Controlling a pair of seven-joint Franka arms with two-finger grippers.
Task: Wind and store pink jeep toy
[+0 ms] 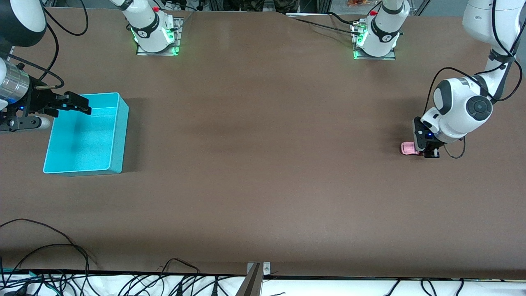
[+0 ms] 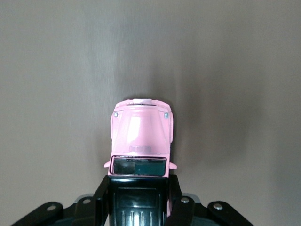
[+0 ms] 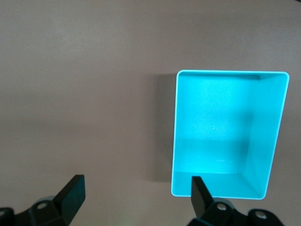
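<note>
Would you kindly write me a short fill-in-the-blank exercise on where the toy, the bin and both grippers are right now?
1. The left gripper has its jaws shut on the ____ jeep toy.
2. The jeep toy's roof is coloured ____.
3. The right gripper, jaws open, hangs over the turquoise ____.
4. Inside, the bin holds ____.

Missing words: pink; black; bin; nothing

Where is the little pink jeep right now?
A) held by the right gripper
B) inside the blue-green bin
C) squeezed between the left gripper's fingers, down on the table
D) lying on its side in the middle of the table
C: the left gripper has its fingers shut on the pink jeep toy, at the left arm's end of the brown table.
</note>
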